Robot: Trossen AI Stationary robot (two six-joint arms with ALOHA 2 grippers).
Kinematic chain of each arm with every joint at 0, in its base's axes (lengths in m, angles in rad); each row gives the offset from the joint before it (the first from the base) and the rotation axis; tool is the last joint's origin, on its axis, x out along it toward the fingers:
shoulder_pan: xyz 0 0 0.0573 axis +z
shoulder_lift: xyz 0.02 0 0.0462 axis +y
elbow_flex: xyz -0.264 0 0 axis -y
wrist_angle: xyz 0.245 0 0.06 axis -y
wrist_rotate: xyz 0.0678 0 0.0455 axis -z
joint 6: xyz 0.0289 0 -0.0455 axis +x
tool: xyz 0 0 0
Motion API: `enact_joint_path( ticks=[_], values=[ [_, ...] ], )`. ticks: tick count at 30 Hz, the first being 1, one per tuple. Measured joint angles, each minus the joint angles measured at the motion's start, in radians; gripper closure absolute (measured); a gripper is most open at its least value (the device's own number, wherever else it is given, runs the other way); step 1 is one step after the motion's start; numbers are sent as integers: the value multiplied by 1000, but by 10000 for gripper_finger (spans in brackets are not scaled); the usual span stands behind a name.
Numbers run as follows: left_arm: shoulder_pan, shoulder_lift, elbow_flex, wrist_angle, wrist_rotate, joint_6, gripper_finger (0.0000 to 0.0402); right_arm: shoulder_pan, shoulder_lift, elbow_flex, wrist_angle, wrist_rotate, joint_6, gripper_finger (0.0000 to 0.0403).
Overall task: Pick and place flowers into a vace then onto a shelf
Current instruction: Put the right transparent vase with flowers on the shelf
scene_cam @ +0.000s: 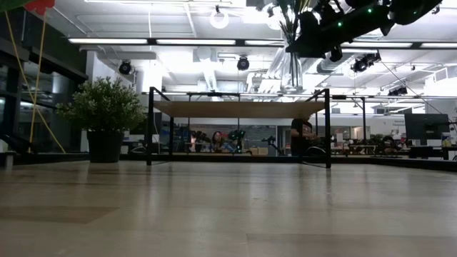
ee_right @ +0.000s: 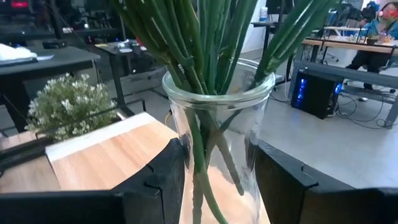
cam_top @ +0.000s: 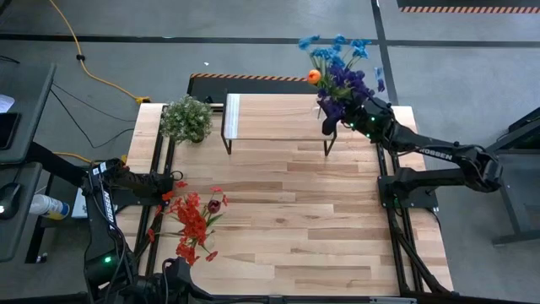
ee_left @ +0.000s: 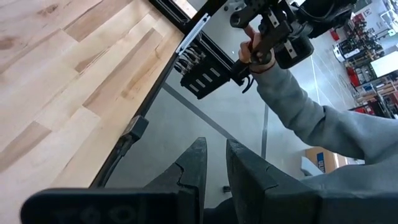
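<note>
Several blue and purple flowers (cam_top: 342, 72) stand in the glass vase (ee_right: 217, 143) my right tool (ee_right: 217, 180) pinches above the shelf's (cam_top: 274, 118) right end, upper right of frame; my left tool (ee_left: 214, 168), nearly pressed together, waits lower left beside red flowers (cam_top: 194, 221).

Only readable bit: white "ROSSEN"-looking lettering, start cut off, along the right arm (cam_top: 439, 153) in the high view. Similar white print on the left arm (cam_top: 108, 203), too small to read.
</note>
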Motion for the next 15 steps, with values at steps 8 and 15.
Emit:
enact_joint_path(
  ticks=[8,15],
  values=[
    [0,0,0,0,0,0,307,-31,7,0,-4,-47,42,244],
    [0,0,0,0,-8,0,307,-30,77,0,53,-70,66,244]
  ],
)
